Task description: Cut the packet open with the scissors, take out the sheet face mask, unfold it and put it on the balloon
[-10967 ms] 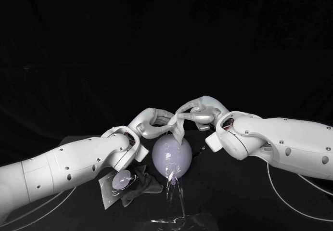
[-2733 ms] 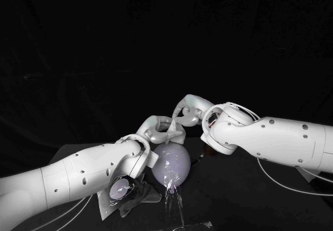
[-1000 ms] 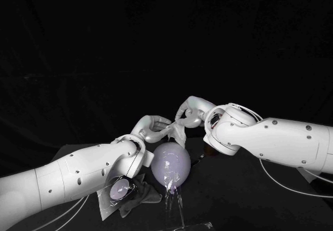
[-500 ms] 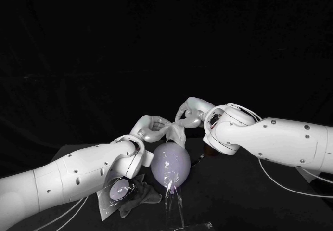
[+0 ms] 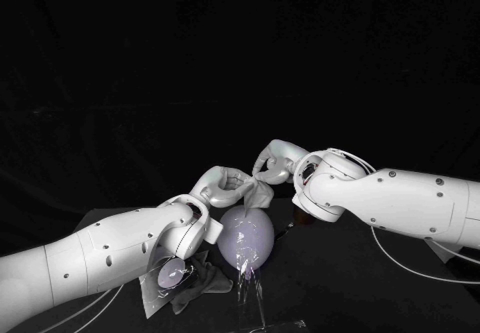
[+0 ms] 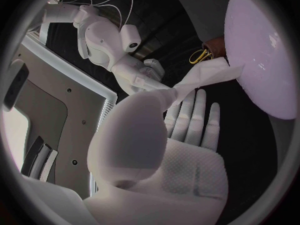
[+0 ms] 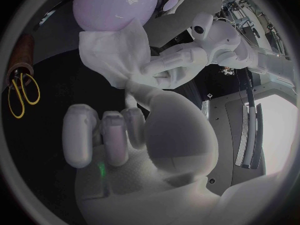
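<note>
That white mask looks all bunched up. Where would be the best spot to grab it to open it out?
Probably a loose edge of its wide end. The sheet mask is a folded wad widening toward the balloon, its narrow end pinched by the left hand and right hand. Coming in from the side seems safest, since the balloon lies close to that end.
</note>
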`<action>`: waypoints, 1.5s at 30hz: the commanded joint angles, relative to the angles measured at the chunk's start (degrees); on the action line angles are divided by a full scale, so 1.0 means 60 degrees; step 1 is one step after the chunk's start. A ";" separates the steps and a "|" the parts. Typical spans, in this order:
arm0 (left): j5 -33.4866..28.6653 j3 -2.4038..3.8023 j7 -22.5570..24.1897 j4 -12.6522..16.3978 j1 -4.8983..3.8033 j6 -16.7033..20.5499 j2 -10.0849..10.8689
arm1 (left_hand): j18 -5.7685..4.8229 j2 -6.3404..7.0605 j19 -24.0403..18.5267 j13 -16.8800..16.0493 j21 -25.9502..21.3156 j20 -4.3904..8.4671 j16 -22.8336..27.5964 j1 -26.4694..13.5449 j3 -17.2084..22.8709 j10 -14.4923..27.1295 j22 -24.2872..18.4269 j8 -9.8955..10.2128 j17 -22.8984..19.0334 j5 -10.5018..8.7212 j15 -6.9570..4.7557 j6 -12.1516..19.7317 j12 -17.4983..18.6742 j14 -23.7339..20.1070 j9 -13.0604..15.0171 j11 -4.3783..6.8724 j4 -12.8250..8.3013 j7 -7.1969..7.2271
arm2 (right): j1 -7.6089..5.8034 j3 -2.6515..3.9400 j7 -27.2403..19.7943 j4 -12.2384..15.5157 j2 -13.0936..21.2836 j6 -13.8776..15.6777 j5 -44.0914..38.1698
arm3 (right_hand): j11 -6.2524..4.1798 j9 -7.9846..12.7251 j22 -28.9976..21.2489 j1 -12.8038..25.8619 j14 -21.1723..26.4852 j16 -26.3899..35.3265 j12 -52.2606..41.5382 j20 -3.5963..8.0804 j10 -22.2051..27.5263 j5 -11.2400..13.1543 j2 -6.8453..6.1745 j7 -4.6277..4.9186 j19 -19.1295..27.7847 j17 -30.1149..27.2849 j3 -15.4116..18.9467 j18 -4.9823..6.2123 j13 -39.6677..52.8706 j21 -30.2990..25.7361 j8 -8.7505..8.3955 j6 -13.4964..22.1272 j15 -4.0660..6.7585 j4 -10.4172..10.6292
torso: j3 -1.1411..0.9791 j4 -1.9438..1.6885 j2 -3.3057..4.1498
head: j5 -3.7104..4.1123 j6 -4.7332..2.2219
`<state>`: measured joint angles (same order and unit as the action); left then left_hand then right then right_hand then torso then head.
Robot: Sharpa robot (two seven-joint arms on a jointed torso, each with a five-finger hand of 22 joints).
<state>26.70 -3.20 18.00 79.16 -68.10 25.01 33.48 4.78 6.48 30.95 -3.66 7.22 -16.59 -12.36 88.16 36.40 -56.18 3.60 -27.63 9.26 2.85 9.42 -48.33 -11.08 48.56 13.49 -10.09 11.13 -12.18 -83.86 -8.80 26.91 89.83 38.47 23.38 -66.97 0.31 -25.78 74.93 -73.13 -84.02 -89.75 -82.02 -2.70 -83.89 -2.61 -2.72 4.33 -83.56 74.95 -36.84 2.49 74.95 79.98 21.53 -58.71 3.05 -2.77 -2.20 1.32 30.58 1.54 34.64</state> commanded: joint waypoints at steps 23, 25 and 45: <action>-0.0921 0.0015 0.0199 -0.0135 -0.0015 -0.0979 0.0198 | 0.0110 0.0678 0.0303 -0.0001 0.0049 -0.0003 0.0147 -0.0912 -0.0654 -0.0199 -0.0012 -0.0091 0.0005 -0.0014 0.0013 -0.0008 0.0475 0.0018 0.0092 -0.0029 -0.0048 -0.0011 | 0.0001 0.0004 -0.0015 0.0059 0.0078 -0.0083 -0.0021 | -0.0066 -0.0910 0.1895 0.0058 -0.0997 -0.0042 -0.0057 0.0000 -0.0412 -0.0030 0.0063 0.0000 -0.0341 0.2509 -0.0071 -0.0052 0.1555 0.0016 0.0234 -0.0044 0.0087 0.0002 | -0.0002 0.0000 -0.0007 | 0.0069 0.0041; -0.0974 0.0015 0.0182 -0.0137 -0.0015 -0.1010 0.0202 | 0.0113 0.0723 0.0306 -0.0005 0.0045 -0.0005 0.0158 -0.0958 -0.0726 -0.0211 -0.0014 -0.0076 0.0006 -0.0013 0.0011 -0.0016 0.0493 0.0018 0.0084 -0.0023 -0.0041 -0.0005 | 0.0002 0.0004 -0.0014 0.0060 0.0078 -0.0084 -0.0020 | -0.0066 -0.0910 0.1895 0.0058 -0.0997 -0.0042 -0.0057 0.0000 -0.0412 -0.0030 0.0063 0.0000 -0.0341 0.2509 -0.0071 -0.0052 0.1555 0.0016 0.0234 -0.0044 0.0087 0.0002 | -0.0002 0.0001 -0.0008 | 0.0068 0.0041; -0.2127 0.0013 0.0228 -0.0179 -0.0015 -0.1420 0.0257 | 0.0067 0.0405 0.0349 -0.0012 0.0013 -0.0011 0.0227 -0.0627 -0.0703 -0.0416 -0.0020 -0.0065 0.0030 -0.0010 -0.0033 -0.0297 0.0624 0.0046 0.0067 0.0057 -0.0307 0.0115 | 0.0006 0.0004 -0.0006 0.0032 0.0041 -0.0007 -0.0038 | -0.0066 -0.0913 0.1894 0.0066 -0.0997 -0.0042 -0.0047 0.0000 -0.0407 -0.0029 0.0060 0.0000 -0.0340 0.2509 -0.0080 -0.0051 0.1548 0.0012 0.0236 -0.0043 0.0088 -0.0001 | -0.0001 0.0004 -0.0009 | 0.0115 0.0057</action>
<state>15.37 -3.20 19.19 78.04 -68.10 18.37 35.05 4.78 9.26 32.78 -3.68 7.22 -16.59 -11.24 84.37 32.18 -58.30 3.53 -27.90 9.39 2.85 9.44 -49.86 -7.49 48.53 13.83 -9.71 9.46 -11.46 -83.83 -8.80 26.92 90.04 38.77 23.32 -66.69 0.37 -25.78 74.90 -72.92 -84.01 -89.80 -82.13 -2.68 -83.83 -2.65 -2.93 4.20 -83.57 74.94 -36.99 2.49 74.90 79.87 21.88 -58.58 3.04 -2.95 -2.20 1.32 30.53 2.26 34.97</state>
